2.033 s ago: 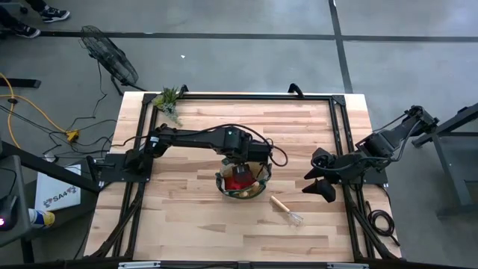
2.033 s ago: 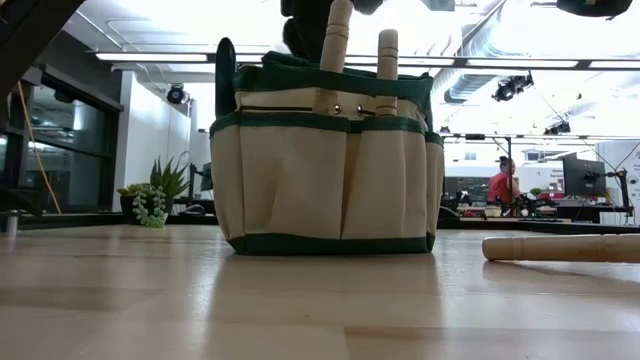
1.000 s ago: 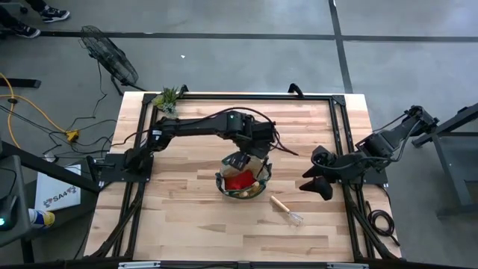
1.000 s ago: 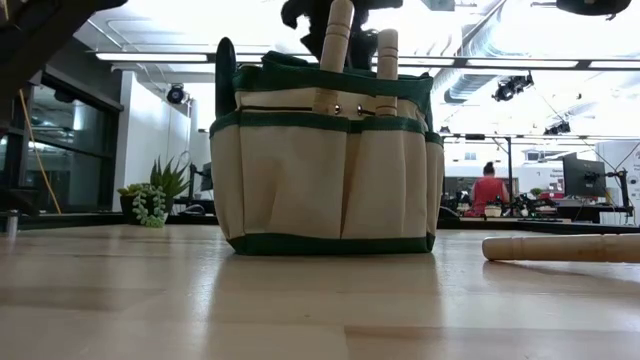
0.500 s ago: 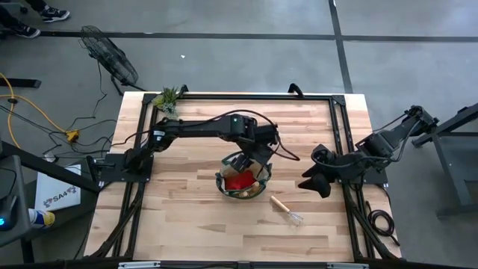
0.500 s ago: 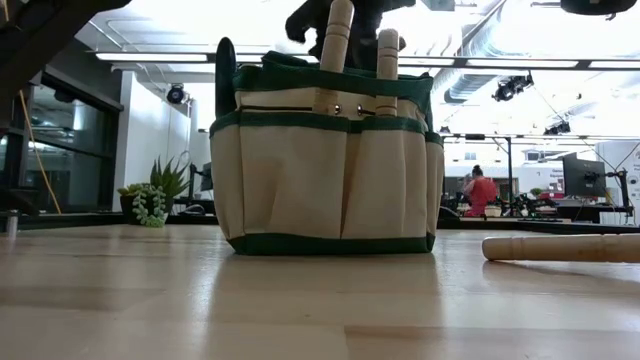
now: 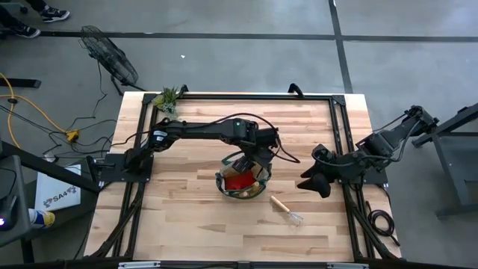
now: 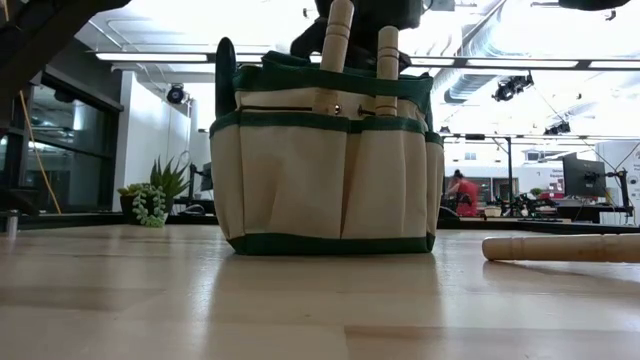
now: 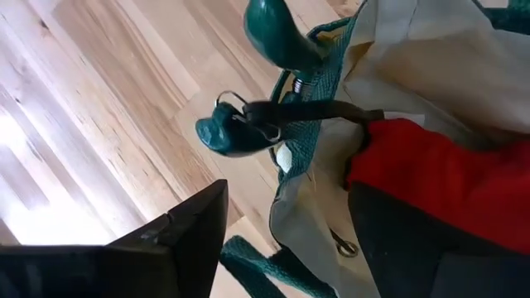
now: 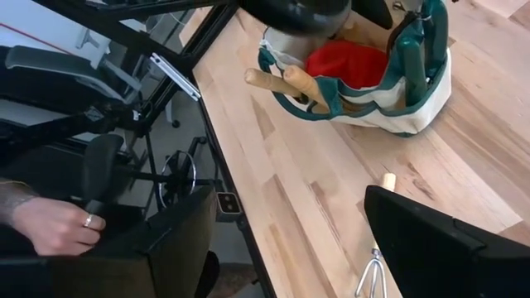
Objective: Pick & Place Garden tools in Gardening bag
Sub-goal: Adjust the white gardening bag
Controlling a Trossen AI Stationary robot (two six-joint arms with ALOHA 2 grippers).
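Wooden plank counter (image 7: 187, 217) carries round tan canvas bag with green trim (image 7: 243, 183) mid-surface, red glove (image 7: 239, 180) and wooden tool handles (image 8: 336, 35) inside. Left hand (image 7: 258, 161) open above bag rim. Wooden-handled wire rake (image 7: 287, 210) lies beside bag. Right hand (image 7: 314, 183) open, hovering near right edge.

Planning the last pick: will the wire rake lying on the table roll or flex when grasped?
The wire rake has a round wooden handle lying flat, so a nudge probably rolls it. Its thin wire tines likely bend; the handle looks the stiffer hold. It looks light.
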